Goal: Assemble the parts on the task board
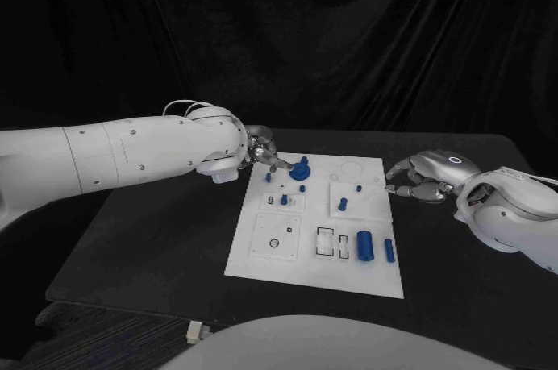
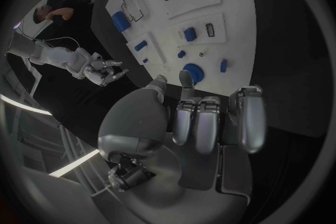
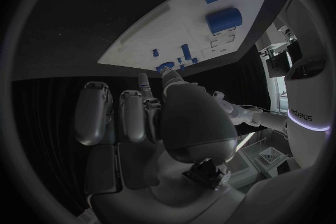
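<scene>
The left hand is at the far left corner of the task board. Its fingers lie close together and point toward a round blue part that stands on the board near this corner. The tips do not hold the part, but I cannot tell if they touch it. In the left wrist view the same round part is just beyond the fingertips.

The right hand is beside the right edge of the board, over the black table. Its fingers are curled in and I see nothing between them.

On the board, a thick blue cylinder and a thin blue rod lie side by side near the right edge. Several small blue pegs stand in the middle area.
</scene>
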Robot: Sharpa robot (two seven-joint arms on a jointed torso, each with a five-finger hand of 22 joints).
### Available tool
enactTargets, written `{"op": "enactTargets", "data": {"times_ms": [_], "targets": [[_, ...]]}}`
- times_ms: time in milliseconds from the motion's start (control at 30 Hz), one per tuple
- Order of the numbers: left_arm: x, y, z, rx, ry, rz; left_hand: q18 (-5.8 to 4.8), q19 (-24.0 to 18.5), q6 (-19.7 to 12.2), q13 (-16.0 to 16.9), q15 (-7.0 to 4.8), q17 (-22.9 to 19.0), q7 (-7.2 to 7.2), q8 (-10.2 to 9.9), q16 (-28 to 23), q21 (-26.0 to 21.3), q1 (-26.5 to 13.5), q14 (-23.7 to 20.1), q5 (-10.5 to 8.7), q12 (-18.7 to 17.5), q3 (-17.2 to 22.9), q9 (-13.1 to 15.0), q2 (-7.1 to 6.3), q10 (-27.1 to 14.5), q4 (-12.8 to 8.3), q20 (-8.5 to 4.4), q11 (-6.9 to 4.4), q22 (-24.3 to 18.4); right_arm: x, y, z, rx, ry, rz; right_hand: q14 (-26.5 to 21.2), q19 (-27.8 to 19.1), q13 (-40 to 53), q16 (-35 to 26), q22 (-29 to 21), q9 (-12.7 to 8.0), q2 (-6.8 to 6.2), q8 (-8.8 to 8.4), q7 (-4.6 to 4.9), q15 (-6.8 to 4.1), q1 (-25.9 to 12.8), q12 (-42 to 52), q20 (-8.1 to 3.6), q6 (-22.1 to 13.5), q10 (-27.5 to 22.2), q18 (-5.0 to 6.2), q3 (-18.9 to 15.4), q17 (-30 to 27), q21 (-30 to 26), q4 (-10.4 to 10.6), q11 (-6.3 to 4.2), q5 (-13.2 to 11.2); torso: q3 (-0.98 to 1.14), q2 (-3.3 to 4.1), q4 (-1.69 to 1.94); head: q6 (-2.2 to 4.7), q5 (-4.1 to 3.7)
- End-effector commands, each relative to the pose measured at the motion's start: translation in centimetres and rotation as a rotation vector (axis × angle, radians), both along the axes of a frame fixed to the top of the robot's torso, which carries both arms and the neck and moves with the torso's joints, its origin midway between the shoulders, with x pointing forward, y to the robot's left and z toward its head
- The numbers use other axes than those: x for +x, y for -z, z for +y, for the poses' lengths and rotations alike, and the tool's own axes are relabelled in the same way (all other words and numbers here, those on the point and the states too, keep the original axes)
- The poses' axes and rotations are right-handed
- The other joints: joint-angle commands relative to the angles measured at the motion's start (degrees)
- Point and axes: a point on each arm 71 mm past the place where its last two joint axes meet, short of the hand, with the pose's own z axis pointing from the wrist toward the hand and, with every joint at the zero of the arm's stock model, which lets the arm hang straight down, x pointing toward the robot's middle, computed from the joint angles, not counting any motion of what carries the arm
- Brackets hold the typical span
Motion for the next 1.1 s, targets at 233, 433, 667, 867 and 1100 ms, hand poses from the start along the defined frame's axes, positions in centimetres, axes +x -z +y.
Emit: {"op": "enactTargets", "data": {"times_ms": [233, 433, 667, 867, 1100], "targets": [[0.9, -0.6, -0.2, 0.002, 0.034, -0.032, 0.21, 0.17, 1.37, 15.09, -0.59, 15.09, -0.51, -2.11, -0.24, -0.19, 1.49, 5.95, 0.78, 0.20, -0.53, -2.74, 0.81, 6.07, 1.20, -0.44, -0.55, 11.37, -0.1, -0.1, 0.0, 0.012, 0.003, -0.017, 2.80, 1.24, 14.80, -0.18, 10.30, -0.13, 0.32, -0.17, -0.09, 0.33, -0.23, 0.06, 0.50, 0.27, 5.75, 0.01, -0.18, -0.24, 0.19, 0.55, 0.27, 0.00, 0.05, -0.08, -0.04, 0.01, -0.35], [1.6, -0.4, 0.3, 0.025, 0.024, -0.014, 0.28, -0.02, 1.58, 15.09, -0.58, 15.09, -0.50, -2.59, -0.24, -0.51, 1.93, 5.95, 0.80, 0.20, -0.63, -3.28, 0.84, 6.07, 1.23, -0.45, -0.54, 11.27, -0.2, -0.1, 0.0, 0.015, 0.000, -0.018, 2.79, 1.23, 14.83, -0.23, 10.28, -0.15, 0.38, -0.17, -0.13, 0.32, -0.37, 0.08, 0.51, 0.30, 5.76, 0.03, -0.20, -0.35, 0.13, 0.69, 0.25, -0.05, 0.17, -0.20, -0.21, 0.01, -0.19], [2.7, 0.0, 1.2, 0.056, -0.002, 0.006, 0.29, -0.15, 1.44, 15.09, -0.56, 15.09, -0.62, 0.43, -0.24, -0.59, 3.36, 5.95, 1.21, 0.20, -1.50, -0.04, 0.50, 6.07, 0.96, -0.44, -0.57, 11.27, -0.2, -0.1, 0.1, 0.015, -0.005, -0.016, 2.77, 1.21, 14.63, -0.31, 10.24, -0.15, 0.48, -0.08, -0.19, 0.30, -0.47, -0.02, 0.51, 0.51, 5.66, 0.06, -0.18, -0.52, -0.01, 0.81, 0.21, -0.03, 0.02, -0.01, -0.17, 0.01, -0.01], [3.7, 1.0, 1.8, 0.079, -0.020, 0.031, 0.32, -0.26, 1.07, 15.09, -0.56, 15.09, -0.59, 0.80, -0.24, -0.75, 3.33, 5.95, 1.18, 0.20, -1.83, 0.53, 0.36, 6.07, 1.10, -0.44, -0.57, 11.22, -0.3, -0.1, 0.2, 0.016, -0.006, -0.015, 2.76, 1.19, 14.53, -0.35, 10.21, -0.15, 0.49, -0.04, -0.22, 0.29, -0.40, -0.07, 0.50, 0.60, 5.61, 0.08, -0.13, -0.59, -0.12, 0.78, 0.19, 0.10, 0.14, -0.12, -0.13, 0.01, -0.17], [4.6, 2.1, 2.3, 0.086, -0.034, 0.044, 0.35, -0.49, -0.80, 15.09, -0.16, 15.09, 0.13, -2.96, -0.24, -0.99, 3.58, 5.95, 0.93, 0.20, -2.69, -1.73, 0.73, 6.07, 1.73, -0.16, -0.01, 11.15, -0.3, -0.1, 0.1, 0.013, -0.003, -0.012, 2.74, 1.19, 14.46, -0.41, 10.21, -0.16, 0.49, -0.03, -0.22, 0.28, -0.38, -0.10, 0.50, 0.62, 5.57, 0.08, -0.12, -0.71, -0.11, 0.76, 0.19, 0.15, 0.14, -0.12, -0.13, 0.01, 0.07]]}}
